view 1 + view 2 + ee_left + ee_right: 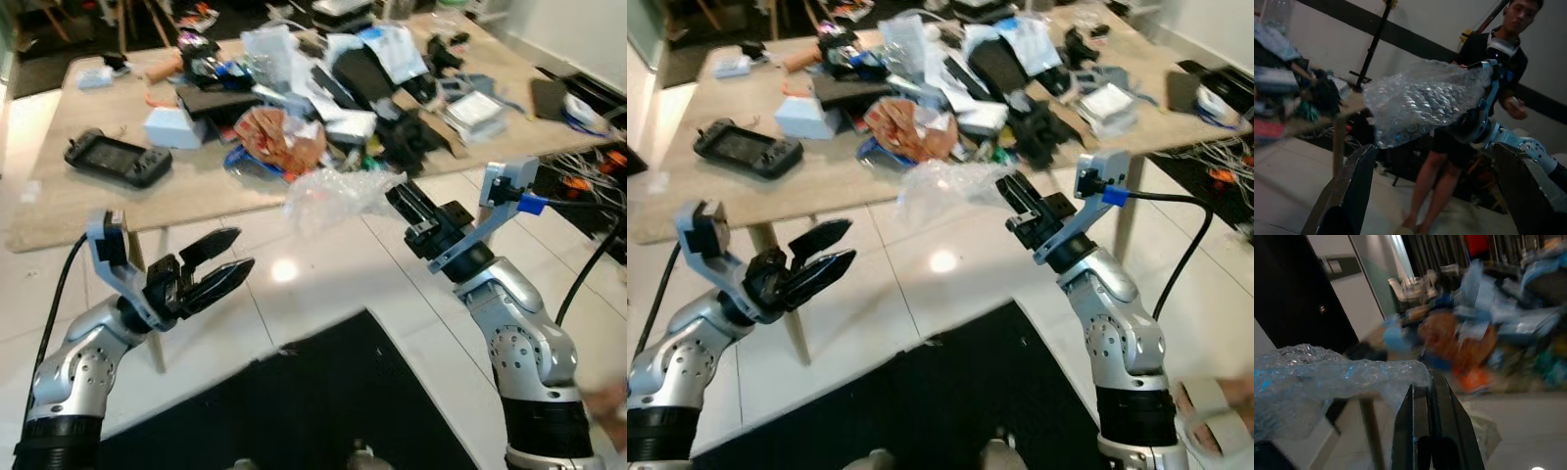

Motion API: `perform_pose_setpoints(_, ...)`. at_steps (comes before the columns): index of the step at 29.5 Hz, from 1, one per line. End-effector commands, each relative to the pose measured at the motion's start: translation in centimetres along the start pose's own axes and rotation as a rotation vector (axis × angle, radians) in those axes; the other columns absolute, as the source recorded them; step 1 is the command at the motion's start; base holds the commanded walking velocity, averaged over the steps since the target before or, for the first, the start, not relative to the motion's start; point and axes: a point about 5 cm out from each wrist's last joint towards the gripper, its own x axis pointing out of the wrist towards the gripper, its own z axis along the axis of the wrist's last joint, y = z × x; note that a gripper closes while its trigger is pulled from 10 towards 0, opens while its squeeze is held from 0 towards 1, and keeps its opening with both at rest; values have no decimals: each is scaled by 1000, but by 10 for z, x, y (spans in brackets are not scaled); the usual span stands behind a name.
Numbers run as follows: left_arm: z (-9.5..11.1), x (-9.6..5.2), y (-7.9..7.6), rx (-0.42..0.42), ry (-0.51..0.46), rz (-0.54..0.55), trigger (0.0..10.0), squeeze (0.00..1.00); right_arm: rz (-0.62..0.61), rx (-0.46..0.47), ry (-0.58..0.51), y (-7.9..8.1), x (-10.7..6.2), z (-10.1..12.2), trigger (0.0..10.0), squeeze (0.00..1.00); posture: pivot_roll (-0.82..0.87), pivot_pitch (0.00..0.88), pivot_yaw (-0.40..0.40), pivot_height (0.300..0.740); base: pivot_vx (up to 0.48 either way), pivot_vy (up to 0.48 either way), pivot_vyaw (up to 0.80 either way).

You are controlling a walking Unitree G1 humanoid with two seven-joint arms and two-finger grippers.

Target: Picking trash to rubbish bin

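Down at the foot of the head view lies a black mat (323, 401) on the white tiled floor (323, 264), and both silver arms rise over it; left gripper (217, 264) sits low on the left, its two black fingers spread apart with nothing between them, pointing across toward the right arm; right gripper (402, 196) is up at the table's front edge, fingers pressed together and pinching one end of a crumpled sheet of clear bubble wrap (338, 193); the wrap trails off to the robot's left of the fingertips, in the air just in front of the table edge; from the right wrist the closed fingers run straight into the plastic (1342, 382); from the left wrist the same sheet (1422, 100) hangs beyond the parted fingers, with a person in dark clothes (1493, 73) standing behind it; the wooden table (78, 196) is heaped with clutter; a black game controller (118, 157) lies on its left part, a crumpled brown paper bag (279, 137) near the middle.
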Motion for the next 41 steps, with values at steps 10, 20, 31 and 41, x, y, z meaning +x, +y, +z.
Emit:
perform_pose_setpoints(10,-14,11,-8,-54,-6,-22,10000,0,-22,43,75,11,11,-28,10000,0,-39,126,29,740,-36,0,-505)
perform_pose_setpoints(20,-27,16,-12,-28,27,-27,10000,0,-23,44,79,13,13,-31,10000,0,-38,123,23,740,0,0,-800)
perform_pose_setpoints(31,-34,24,-7,12,32,20,10000,0,-18,42,83,14,15,-33,10000,0,-41,119,23,740,0,0,-800)
perform_pose_setpoints(41,-38,26,-8,12,37,13,10000,0,-24,38,88,12,15,-33,10000,0,-40,120,22,740,0,0,-800)
